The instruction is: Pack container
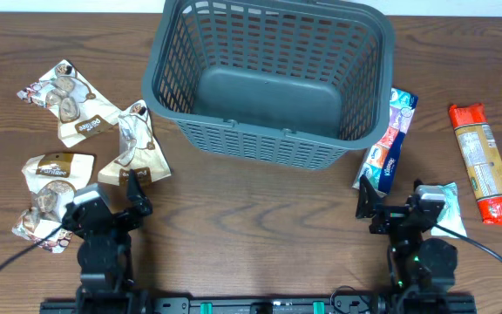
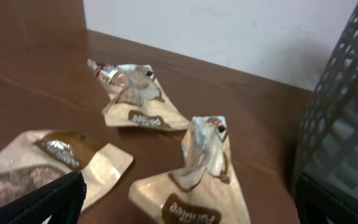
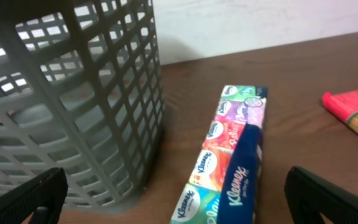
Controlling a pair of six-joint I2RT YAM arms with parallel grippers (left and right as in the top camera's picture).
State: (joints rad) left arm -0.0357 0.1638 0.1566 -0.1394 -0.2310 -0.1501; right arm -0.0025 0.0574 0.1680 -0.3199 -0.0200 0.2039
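Note:
The dark grey lattice basket (image 1: 268, 74) stands empty at the back centre of the table; its wall shows in the right wrist view (image 3: 73, 106) and the left wrist view (image 2: 344, 106). My left gripper (image 1: 107, 209) is open and empty near the front left, just short of a tan snack packet (image 2: 194, 177). My right gripper (image 1: 403, 208) is open and empty at the front right, facing a Kleenex tissue pack (image 3: 229, 168) that lies beside the basket.
Three tan snack packets lie at the left (image 1: 72, 103) (image 1: 136, 148) (image 1: 46, 187). The tissue pack (image 1: 389, 139) lies at the basket's right side. A red and tan packet (image 1: 483, 164) lies at the far right. A small white-teal packet (image 1: 447, 205) lies by my right gripper.

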